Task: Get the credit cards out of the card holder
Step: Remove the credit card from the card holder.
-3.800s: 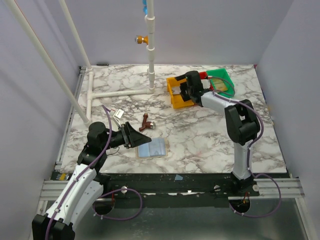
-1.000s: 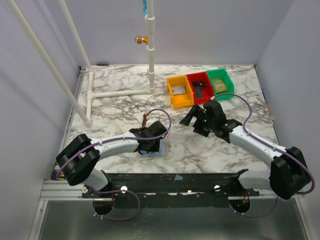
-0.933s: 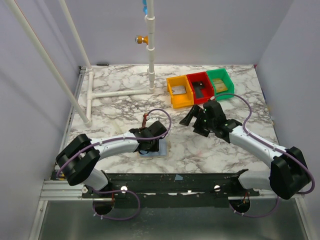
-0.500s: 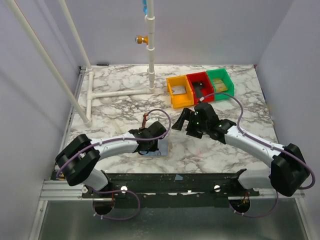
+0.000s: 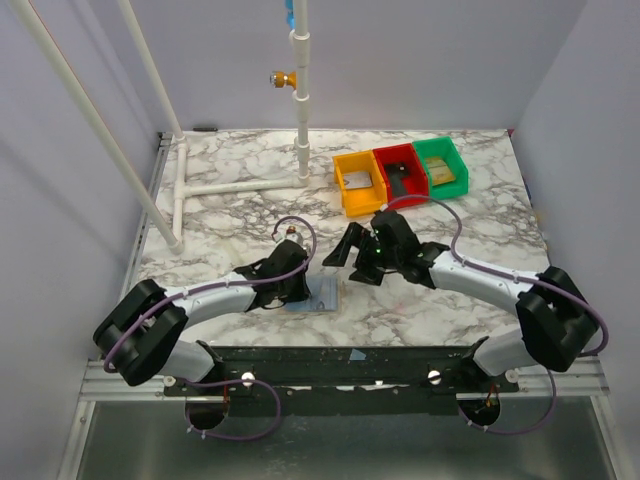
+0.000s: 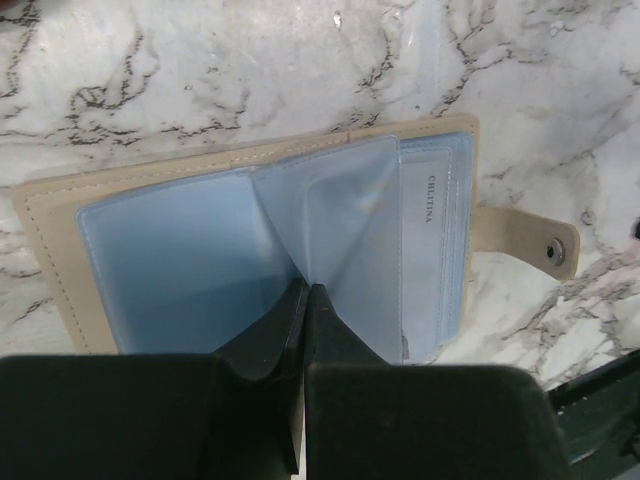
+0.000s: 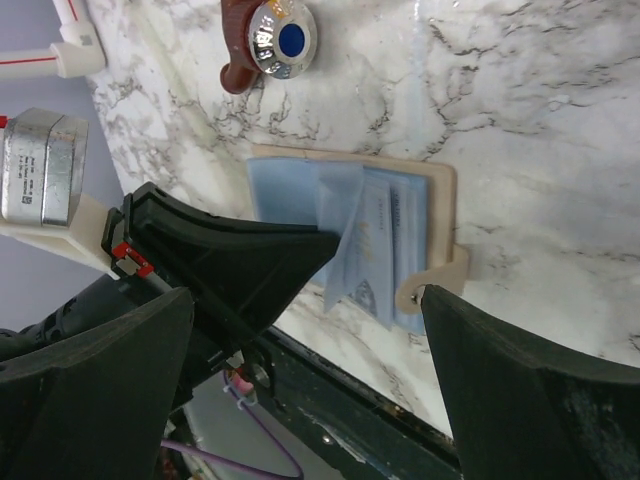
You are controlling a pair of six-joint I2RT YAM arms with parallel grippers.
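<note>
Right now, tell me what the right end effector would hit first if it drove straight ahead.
Most likely the left end effector, which is pinching the lifted plastic sleeve of the card holder; depth is hard to judge here.

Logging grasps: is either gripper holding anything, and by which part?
The left gripper pinches one clear sleeve leaf of the open card holder at its edge; the right gripper is open, holding nothing.
</note>
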